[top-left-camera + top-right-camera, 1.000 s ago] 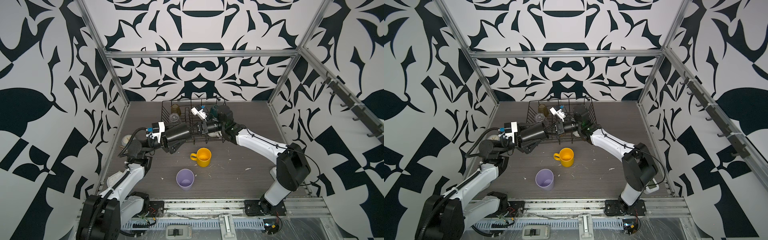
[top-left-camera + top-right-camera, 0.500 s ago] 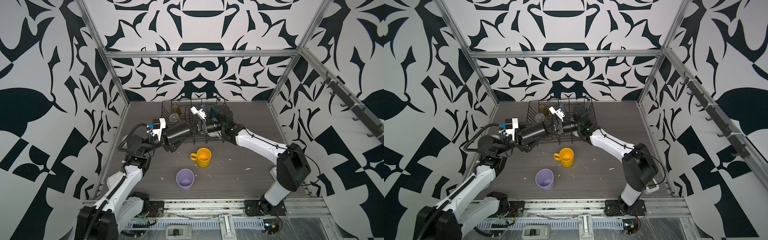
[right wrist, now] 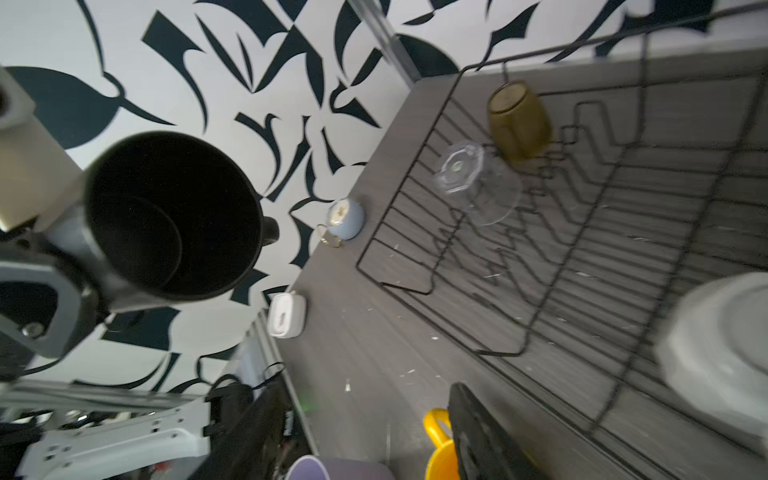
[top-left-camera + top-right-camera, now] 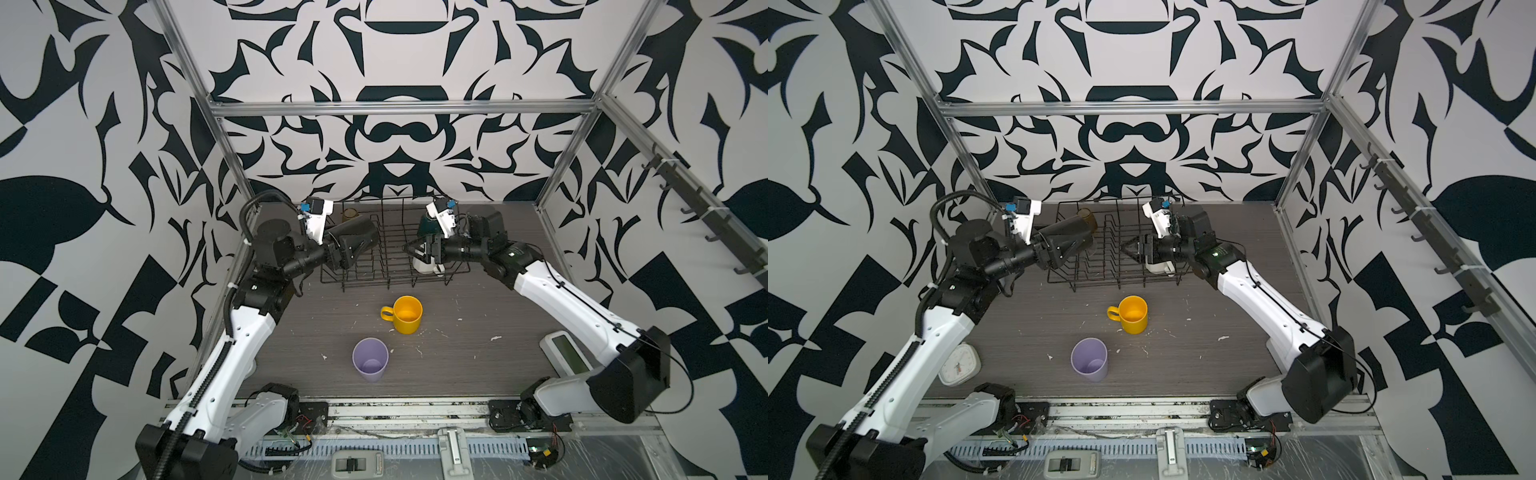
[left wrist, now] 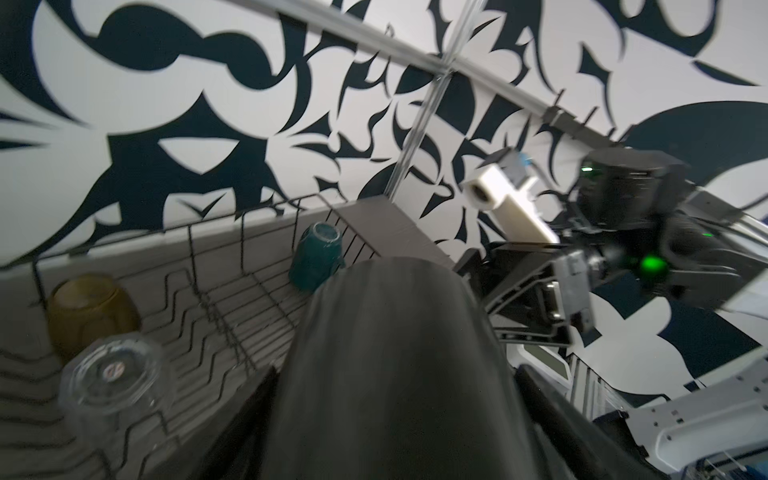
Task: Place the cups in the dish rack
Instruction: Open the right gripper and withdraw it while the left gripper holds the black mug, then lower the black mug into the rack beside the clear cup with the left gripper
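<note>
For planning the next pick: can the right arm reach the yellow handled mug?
Probably yes. The right gripper looks open and empty over the black wire dish rack; the yellow handled mug stands upright on open table in front.

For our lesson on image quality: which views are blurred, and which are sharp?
Left wrist view: motion blur throughout, black mug looming soft in front. Right wrist view: cream mug and dish rack wires smeared. Both top views: sharp, evenly lit.
</note>
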Robot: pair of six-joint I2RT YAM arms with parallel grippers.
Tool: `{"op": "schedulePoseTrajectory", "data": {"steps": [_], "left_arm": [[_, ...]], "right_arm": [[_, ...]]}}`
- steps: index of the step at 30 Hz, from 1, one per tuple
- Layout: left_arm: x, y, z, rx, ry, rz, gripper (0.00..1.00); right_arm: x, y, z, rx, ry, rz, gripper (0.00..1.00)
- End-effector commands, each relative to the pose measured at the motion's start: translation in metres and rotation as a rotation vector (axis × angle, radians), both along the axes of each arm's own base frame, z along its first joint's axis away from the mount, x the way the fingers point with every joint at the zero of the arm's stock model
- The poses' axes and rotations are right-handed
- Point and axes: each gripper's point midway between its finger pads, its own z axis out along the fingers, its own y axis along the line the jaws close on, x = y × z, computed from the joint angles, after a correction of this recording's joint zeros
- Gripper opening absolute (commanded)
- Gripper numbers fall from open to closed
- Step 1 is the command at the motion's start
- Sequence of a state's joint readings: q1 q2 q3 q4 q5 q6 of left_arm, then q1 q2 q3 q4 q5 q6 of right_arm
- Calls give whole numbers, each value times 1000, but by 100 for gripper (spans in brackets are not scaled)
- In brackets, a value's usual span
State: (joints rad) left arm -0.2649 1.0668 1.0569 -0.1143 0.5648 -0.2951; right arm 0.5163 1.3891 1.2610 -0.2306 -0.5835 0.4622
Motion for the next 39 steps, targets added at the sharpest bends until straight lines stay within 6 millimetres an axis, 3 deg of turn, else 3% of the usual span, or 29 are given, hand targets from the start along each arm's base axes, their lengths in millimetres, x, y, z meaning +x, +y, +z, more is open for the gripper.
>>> {"op": "schedulePoseTrajectory", "data": {"steps": [1, 4, 8, 15, 25, 39], "left_arm": [[12, 14, -23, 86, 159, 110, 0], [24, 24, -34, 130, 240, 187, 0], [33, 31, -45, 179, 331, 241, 0], [49, 30, -67, 249, 446, 252, 0], [72, 32, -98, 363, 562, 264, 0], [86, 30, -138, 487, 685, 223, 0]], "right_arm": [[10, -29, -2, -119, -93, -121, 71], [10, -39, -4, -147, -115, -155, 78], [10, -46, -5, -173, -130, -175, 79], [12, -51, -8, -193, -134, -182, 85], [12, -57, -11, -200, -137, -187, 85], [13, -64, -19, -210, -127, -192, 85]]}}
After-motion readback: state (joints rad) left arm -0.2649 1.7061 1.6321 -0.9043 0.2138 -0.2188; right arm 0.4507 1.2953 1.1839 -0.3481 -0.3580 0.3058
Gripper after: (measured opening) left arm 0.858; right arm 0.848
